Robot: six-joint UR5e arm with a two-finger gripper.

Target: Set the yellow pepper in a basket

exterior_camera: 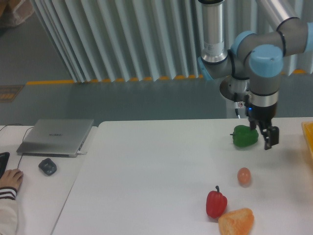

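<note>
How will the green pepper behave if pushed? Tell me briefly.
The green pepper looks lobed and lies stem sideways, so it would probably rock or roll unevenly. Its glossy skin may slip in a pinch grip.

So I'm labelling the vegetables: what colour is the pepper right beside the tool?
Green: the pepper beside the tool shows clearly in the fixed camera view.

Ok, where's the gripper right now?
Far right of the table, the gripper hangs open just right of the green pepper, with the basket at the frame's edge.
</note>
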